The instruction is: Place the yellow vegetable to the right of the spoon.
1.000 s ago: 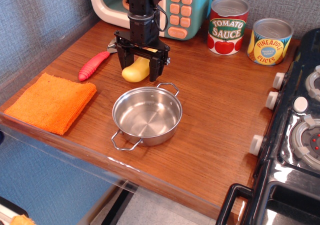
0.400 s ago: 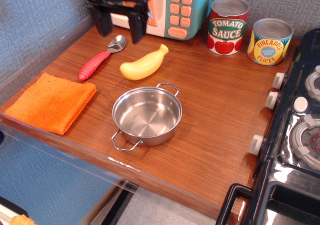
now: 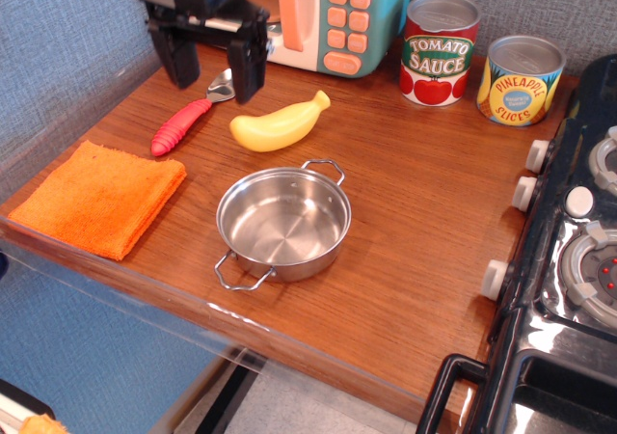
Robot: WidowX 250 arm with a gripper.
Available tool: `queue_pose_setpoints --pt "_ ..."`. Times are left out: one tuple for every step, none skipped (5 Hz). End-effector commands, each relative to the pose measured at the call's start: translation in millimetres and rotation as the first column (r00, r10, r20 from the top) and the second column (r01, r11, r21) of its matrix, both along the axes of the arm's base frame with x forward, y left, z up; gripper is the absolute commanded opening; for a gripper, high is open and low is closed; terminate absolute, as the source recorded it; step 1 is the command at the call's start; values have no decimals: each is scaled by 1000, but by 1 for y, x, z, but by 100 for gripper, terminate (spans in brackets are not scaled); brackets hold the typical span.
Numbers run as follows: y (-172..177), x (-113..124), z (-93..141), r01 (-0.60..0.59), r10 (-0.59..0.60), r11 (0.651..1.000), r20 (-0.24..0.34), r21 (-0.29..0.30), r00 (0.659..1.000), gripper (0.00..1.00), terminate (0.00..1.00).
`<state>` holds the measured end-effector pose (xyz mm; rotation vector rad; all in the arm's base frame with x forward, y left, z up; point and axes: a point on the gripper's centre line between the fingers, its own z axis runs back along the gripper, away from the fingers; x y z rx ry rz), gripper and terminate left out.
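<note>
Only one view, observation.image. All places given rel. to the steel pan (image 3: 282,224), mid-counter, empty, two loop handles.

Yellow vegetable (image 3: 278,124) lying flat on wood counter (image 3: 415,203) just behind pan, apart from it, bulbous end to left, narrow tip pointing up-right. Nothing touching it.

Spoon (image 3: 188,119) behind-left of pan, red ribbed handle toward front-left, silver bowl toward back, partly hidden behind gripper finger. Vegetable sits to right of spoon w/ a gap of bare wood between.

Gripper (image 3: 209,60) up behind-left of pan, above spoon bowl area, black, two fingers (image 3: 249,64) pointing down, spread wide, holding nothing. Released. Finger tips don't touch counter.

Orange cloth (image 3: 99,195) left of pan, folded, near front-left counter edge, very close to spoon handle tip.

Toy microwave (image 3: 328,14) behind pan at back wall, teal body, orange buttons, partly blocked by gripper.

Tomato sauce can (image 3: 440,49) behind-right of pan, upright. Pineapple slices can (image 3: 521,80) further right, upright, just beside tomato can, not touching as far as visible.

Toy stove (image 3: 569,260) right of pan at counter's right edge, black, white knobs along its left side, burners partly cut off by frame.
</note>
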<state>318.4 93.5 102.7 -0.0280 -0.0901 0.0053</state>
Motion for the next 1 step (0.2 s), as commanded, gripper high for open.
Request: queue_pose_setpoints --pt "5 -3 18 86 -88 993 18 80 996 100 100"
